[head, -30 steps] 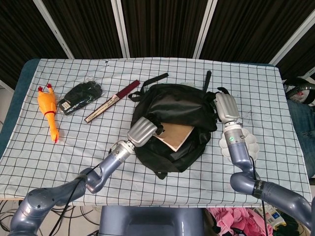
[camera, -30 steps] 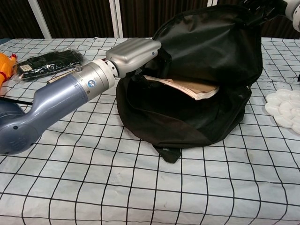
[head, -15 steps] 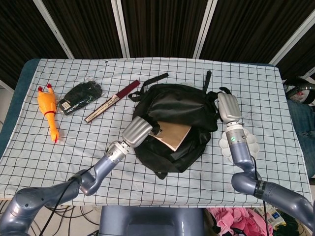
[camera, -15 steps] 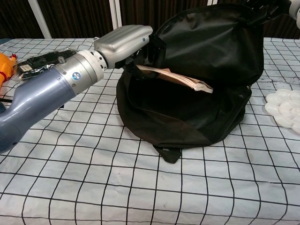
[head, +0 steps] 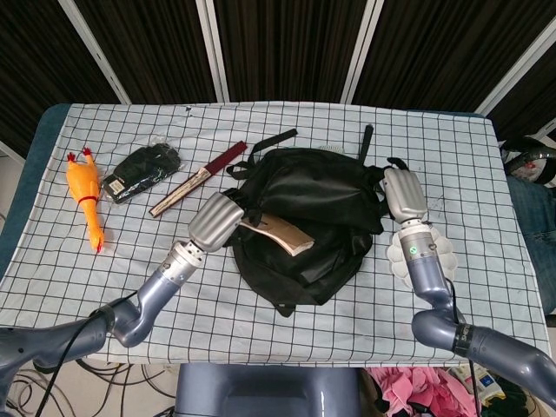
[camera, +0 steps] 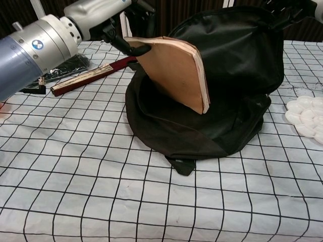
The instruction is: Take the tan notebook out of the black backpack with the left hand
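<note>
Lying nearest the table's left edge, a yellow rubber chicken (head: 84,196) sits beside a dark wrapped packet (head: 142,172) and a maroon-ended folded fan (head: 197,179), all on the checked tablecloth (head: 104,261). Open cloth stretches along the near edge, in front of the bag. The left hand (head: 215,221) grips the tan notebook (head: 278,234) by its left end; the book is lifted and tilted above the mouth of the black backpack (head: 304,208), its far corner over the opening. Farther right, the right hand (head: 403,193) rests at the backpack's right rim; whether its fingers clasp the fabric cannot be told. Beside that wrist lies a white lumpy object (head: 443,252), near the right border. Chest view alone shows the notebook's broad cover (camera: 174,73) and page edge standing nearly upright, clear of the bag's floor; the head view alone shows the whole chicken and the whole right hand.
</note>
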`<state>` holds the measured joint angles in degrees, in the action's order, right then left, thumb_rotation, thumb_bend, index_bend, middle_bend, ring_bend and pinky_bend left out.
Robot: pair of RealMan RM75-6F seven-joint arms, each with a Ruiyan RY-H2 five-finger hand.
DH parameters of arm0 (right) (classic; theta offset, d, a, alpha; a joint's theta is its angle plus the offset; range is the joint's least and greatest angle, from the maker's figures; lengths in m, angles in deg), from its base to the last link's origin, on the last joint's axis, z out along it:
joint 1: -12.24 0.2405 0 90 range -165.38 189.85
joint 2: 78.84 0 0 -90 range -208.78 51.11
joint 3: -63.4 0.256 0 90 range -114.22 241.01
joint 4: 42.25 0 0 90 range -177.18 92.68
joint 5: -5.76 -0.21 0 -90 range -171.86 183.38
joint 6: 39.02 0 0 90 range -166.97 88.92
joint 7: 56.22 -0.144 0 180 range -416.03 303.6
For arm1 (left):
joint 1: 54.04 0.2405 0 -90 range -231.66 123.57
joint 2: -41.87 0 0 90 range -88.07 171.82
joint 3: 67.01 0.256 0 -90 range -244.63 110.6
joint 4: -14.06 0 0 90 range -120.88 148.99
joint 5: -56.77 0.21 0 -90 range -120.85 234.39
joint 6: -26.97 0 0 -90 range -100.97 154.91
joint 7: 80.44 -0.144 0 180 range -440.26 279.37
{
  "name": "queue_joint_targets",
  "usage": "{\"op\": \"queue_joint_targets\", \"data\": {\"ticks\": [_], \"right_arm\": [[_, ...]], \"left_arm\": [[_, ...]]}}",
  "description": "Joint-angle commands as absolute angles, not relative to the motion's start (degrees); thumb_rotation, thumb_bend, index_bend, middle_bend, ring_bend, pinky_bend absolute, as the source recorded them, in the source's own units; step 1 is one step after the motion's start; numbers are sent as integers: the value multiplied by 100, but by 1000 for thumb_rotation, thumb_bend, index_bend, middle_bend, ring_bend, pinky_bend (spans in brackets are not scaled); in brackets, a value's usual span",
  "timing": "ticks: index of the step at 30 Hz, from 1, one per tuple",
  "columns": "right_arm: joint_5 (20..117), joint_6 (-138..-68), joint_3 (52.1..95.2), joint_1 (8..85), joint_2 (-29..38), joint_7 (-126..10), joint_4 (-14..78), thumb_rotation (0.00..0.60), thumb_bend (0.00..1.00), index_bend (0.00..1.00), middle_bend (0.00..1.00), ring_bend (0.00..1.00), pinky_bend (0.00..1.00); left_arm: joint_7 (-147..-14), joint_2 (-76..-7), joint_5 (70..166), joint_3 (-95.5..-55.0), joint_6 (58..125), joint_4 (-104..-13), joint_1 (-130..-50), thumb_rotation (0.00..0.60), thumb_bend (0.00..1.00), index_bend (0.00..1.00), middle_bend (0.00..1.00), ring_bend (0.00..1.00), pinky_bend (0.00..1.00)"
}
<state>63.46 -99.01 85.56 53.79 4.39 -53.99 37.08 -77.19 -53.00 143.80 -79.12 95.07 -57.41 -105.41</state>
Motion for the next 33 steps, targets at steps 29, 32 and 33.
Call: {"op": "queue_joint_targets", "data": {"ticks": [29,32,33], "right_arm": [[6777,-10005,8014,4998,254,-5334,4281,600,480,669,594,432,153],[6993,-10076,7816,4885,219,-5307,4550,600,480,669,594,432,153],[7127,-10110,7698,4831,202,-5276,4698,600,480,669,594,432,153]], "left_arm": [[-8213,-2933,12993,-9356,9450,-8103,-10306,600,435,674,691,461,456],[-8291,-2901,13010,-9316,9473,-7964,-10301,600,435,674,691,461,456],[-8317,-2908,13036,-9279,9486,-7884,-10297,600,435,674,691,461,456]]}}
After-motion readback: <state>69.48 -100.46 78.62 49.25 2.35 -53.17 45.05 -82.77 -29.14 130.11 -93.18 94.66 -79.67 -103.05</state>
